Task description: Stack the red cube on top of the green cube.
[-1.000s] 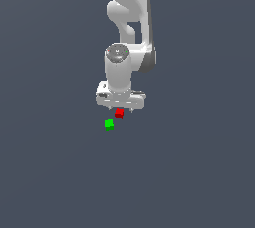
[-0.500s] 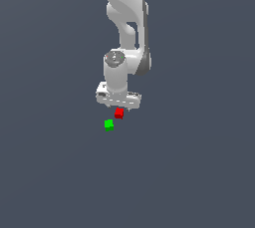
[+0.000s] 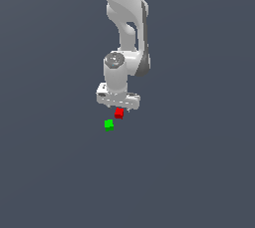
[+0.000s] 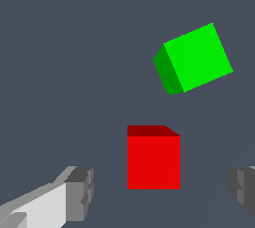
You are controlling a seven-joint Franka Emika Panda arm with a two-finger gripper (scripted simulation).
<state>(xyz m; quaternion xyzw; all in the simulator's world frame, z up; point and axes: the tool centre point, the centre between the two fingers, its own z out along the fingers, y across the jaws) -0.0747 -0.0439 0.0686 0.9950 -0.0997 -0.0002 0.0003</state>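
1. Red cube (image 4: 153, 162): resting on the flat grey floor (image 3: 199, 172), directly under the gripper (image 3: 118, 106) in the exterior view, partly tucked beneath the white hand; seen there as a small red block (image 3: 119, 113) poking out below it.
2. Lying between the two fingertips in the wrist view, with clear floor showing on either side; touched by neither fingertip.
3. Squared up to the wrist camera, one face straight on, a darker face visible along one edge.
4. Green cube (image 4: 193, 59): also on the floor, near the red one but apart from it, a strip of floor between them.
5. Turned at an angle compared with the red cube, one bright face and one darker side face showing.
6. In the exterior view, sitting (image 3: 109, 125) just toward the exterior view's left of the red cube and slightly nearer the camera, outside the gripper's footprint.
7. Gripper (image 4: 162, 194): spread wide, holding nothing; grey fingertips (image 4: 79, 192) at opposite sides of the wrist view, far wider apart than the red cube.
8. Pointing straight down, low over the floor, centred over the red cube.
9. Arm (image 3: 127, 33): white, rising from the gripper up out of the exterior view.
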